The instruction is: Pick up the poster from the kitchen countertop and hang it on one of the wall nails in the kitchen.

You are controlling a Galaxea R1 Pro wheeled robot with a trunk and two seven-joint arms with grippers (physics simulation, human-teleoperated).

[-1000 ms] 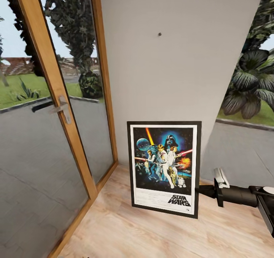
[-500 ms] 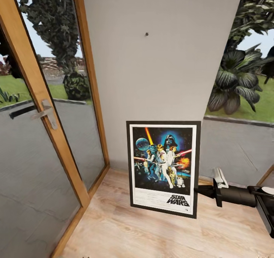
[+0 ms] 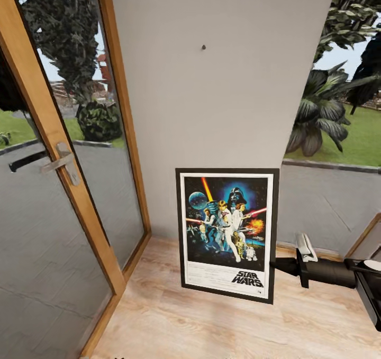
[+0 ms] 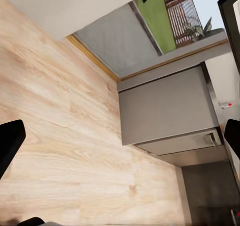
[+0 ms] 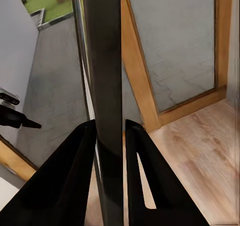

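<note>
Change: compared with a second ago, the whole head view is sliding sideways, the wooden-framed glass door [image 3: 58, 190] and its metal handle [image 3: 62, 163] drifting toward the left edge, so the camera is turning; the poster is keeping its place at lower centre.
Meaning for the task: the pale grey wall panel [image 3: 222, 84] is now squarer ahead and the nail is sitting almost straight above the poster, so lifting looks like the next step.
Poster: the upright rectangular Star Wars poster with thin black frame, white border and dark blue artwork [image 3: 227, 232] is hanging just clear of the floor in front of the wall, well below the nail.
Nail: the tiny dark wall nail head [image 3: 203, 47] is showing as a dot in the upper centre.
Right end effector: the black right end effector [image 5: 110, 136] is pinching the frame's right edge, fingers closed tight against it.
Left end effector: the left end effector [image 4: 120, 141] is spread wide, probably holding nothing.
Textures: the light wood-grain plank floor [image 3: 211, 327] is looking matte; the glass is glossy.
</note>
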